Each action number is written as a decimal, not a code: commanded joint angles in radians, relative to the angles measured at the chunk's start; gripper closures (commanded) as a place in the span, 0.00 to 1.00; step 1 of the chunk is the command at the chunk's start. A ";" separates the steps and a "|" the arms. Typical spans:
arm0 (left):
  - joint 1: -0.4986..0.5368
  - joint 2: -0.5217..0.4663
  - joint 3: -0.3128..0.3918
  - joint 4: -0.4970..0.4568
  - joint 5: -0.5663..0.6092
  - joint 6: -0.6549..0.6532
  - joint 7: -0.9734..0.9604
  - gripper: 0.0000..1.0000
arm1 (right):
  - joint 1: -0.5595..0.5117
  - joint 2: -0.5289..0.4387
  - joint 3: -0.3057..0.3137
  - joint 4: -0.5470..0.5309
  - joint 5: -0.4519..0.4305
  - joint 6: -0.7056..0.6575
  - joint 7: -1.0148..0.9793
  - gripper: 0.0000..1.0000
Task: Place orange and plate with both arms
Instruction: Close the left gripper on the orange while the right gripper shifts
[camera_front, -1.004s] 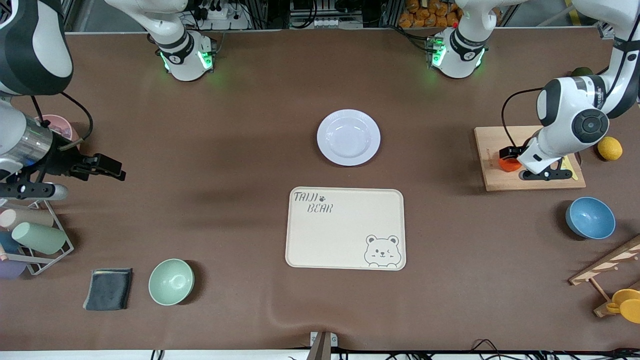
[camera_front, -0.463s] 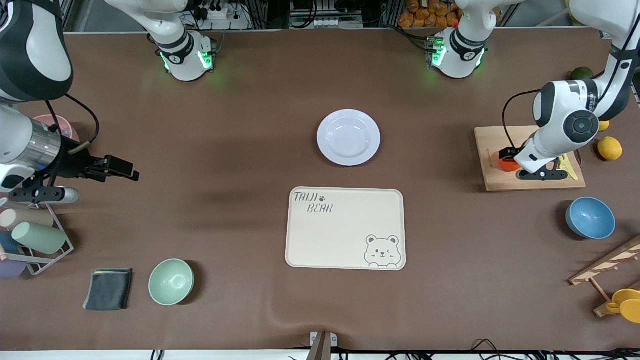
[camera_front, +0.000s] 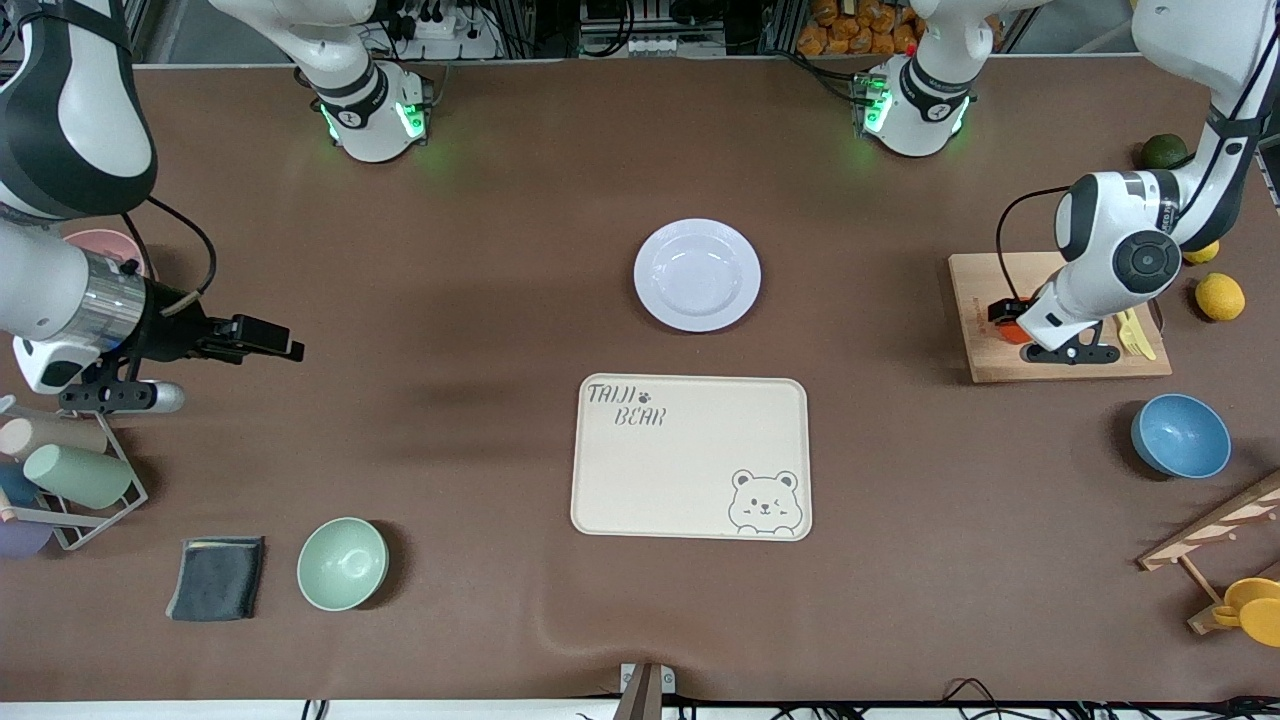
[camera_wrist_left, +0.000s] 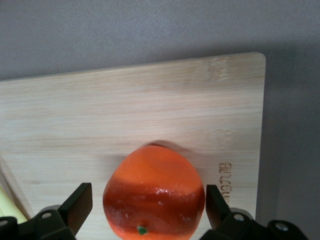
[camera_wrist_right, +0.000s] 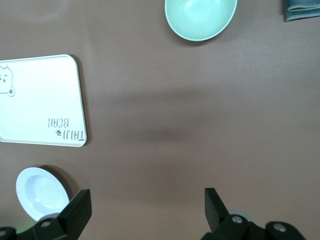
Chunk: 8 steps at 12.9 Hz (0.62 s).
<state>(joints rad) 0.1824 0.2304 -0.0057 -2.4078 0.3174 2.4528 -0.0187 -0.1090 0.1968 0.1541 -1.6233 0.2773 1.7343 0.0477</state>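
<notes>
Front view: the plate (camera_front: 697, 275) lies bare above the tray (camera_front: 690, 457); the right gripper (camera_front: 268, 339) hangs over open table. Left wrist view: the orange (camera_wrist_left: 154, 198) sits on the cutting board (camera_wrist_left: 125, 110), flanked by the left gripper's (camera_wrist_left: 145, 205) spread, untouching fingers. Right wrist view: fingers (camera_wrist_right: 75, 212) are parted, empty

You see the orange (camera_wrist_left: 154, 194), small, glossy and red-orange, resting on a wooden board toward the left arm's end of the desk, its green stem spot visible. The plate (camera_front: 697, 275), round, shallow and pale lavender-white, lies flat mid-desk, upright and bare.
</notes>
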 joint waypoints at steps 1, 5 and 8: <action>0.011 0.021 -0.007 -0.019 0.025 0.025 0.000 0.00 | 0.009 -0.002 0.001 -0.007 0.026 0.005 0.003 0.00; 0.034 0.023 -0.007 -0.019 0.026 0.023 0.002 0.42 | 0.014 0.004 0.001 -0.009 0.026 0.004 0.004 0.00; 0.031 0.000 -0.010 -0.016 0.026 0.022 0.002 0.76 | 0.017 0.009 0.001 -0.017 0.051 0.004 0.003 0.00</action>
<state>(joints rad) 0.2019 0.2574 -0.0058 -2.4152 0.3174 2.4625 -0.0183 -0.0975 0.2005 0.1574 -1.6386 0.3003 1.7346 0.0479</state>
